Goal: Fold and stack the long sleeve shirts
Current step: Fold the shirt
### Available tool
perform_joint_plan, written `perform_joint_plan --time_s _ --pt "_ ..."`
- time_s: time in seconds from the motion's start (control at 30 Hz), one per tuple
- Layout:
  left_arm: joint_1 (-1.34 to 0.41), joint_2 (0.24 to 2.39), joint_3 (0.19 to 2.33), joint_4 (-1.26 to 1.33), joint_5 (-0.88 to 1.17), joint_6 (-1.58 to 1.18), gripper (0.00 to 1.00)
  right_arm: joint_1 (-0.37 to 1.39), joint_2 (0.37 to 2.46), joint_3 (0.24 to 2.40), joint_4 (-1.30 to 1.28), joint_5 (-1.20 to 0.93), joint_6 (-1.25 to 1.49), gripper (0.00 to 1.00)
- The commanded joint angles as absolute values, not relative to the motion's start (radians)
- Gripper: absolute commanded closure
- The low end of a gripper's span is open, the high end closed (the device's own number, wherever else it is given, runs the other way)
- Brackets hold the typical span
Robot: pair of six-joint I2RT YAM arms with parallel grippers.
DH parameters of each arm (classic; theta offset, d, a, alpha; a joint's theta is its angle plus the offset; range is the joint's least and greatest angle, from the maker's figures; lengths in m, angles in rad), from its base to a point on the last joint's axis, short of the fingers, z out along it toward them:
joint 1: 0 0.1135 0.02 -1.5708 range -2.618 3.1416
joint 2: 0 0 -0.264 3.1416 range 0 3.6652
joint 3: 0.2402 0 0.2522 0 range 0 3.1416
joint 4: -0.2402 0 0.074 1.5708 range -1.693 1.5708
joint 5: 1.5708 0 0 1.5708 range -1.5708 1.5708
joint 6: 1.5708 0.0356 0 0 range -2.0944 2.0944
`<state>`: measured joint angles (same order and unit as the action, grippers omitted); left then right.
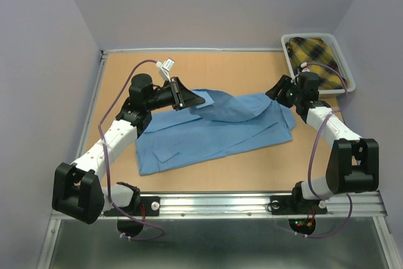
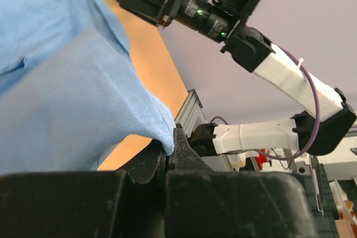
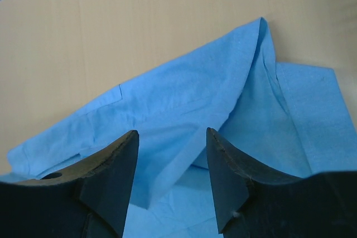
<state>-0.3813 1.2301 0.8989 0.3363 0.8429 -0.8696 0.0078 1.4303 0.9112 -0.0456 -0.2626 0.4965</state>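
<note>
One light blue shirt (image 1: pixel 214 133) lies spread across the middle of the tan table (image 1: pixel 208 179), with part of it lifted into a fold on its far left side. The left gripper (image 1: pixel 189 99) is clamped on a corner of that lifted cloth (the wrist view shows the fabric pinched between its black fingers (image 2: pixel 187 157)). The right gripper (image 3: pixel 172 137) hovers over the shirt's right end, jaws apart with nothing between them. At the table's far right corner, a white basket (image 1: pixel 344 62) holds a yellow-and-dark plaid cloth (image 1: pixel 315 51).
</note>
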Motion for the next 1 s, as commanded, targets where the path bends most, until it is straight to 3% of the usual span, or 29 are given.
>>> perform_joint_plan --time_s 0.0,0.27,0.67,0.97 --pt "-0.351 1.189 0.787 0.416 0.847 -0.953 1.00 0.005 1.396 0.885 -0.038 -0.284 0.482 0.43" --pt "-0.187 1.138 0.606 0.460 0.799 -1.025 1.00 0.005 1.411 0.865 -0.041 -0.327 0.479 0.42" --pt "-0.089 1.157 0.536 0.423 0.804 -1.016 1.00 0.003 1.470 0.905 -0.041 -0.359 0.483 0.42" --pt "-0.051 1.198 0.598 0.121 0.632 -0.730 0.95 0.035 1.509 0.937 -0.040 -0.379 0.482 0.42"
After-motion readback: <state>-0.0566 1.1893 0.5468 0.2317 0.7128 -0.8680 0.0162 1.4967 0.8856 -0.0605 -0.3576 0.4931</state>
